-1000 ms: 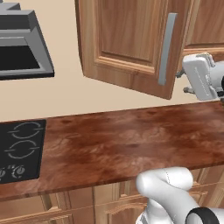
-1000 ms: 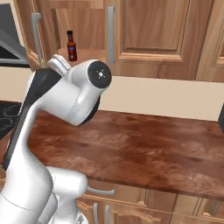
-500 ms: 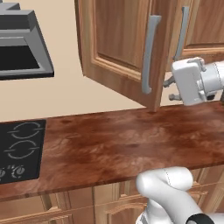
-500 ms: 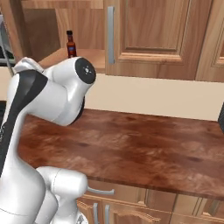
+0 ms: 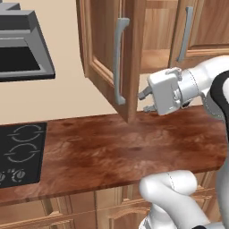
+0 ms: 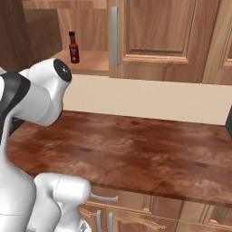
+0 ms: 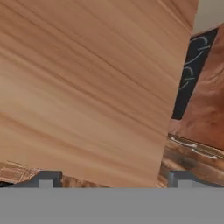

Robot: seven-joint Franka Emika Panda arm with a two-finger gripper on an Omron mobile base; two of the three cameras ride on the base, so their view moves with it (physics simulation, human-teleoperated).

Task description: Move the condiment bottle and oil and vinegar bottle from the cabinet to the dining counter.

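Note:
The condiment bottle [image 6: 73,47], slim and reddish-brown with a black cap, stands upright on the inner shelf of the cabinet [image 6: 93,62]. The oil and vinegar bottle is out of view, and so is the dining counter. The cabinet's left door [image 5: 105,49] stands swung out, its grey bar handle [image 5: 117,62] facing left. My gripper [image 5: 144,101] is just behind that door's lower edge, pointing left at its inner face, below the shelf. It is open with nothing between the fingers. In the hand view the gripper [image 7: 113,178] looks close onto the door's inner face [image 7: 87,87].
A reddish-brown counter [image 5: 112,147] runs below the cabinet, with a black stovetop [image 5: 20,150] at its left end and a grey range hood [image 5: 24,49] above that. A second cabinet door [image 6: 154,36] to the right is closed. Drawer fronts sit under the counter.
The left cabinet door has swung further open to the left. My gripper has followed it left and slightly down, and its fingers are open about as wide as before.

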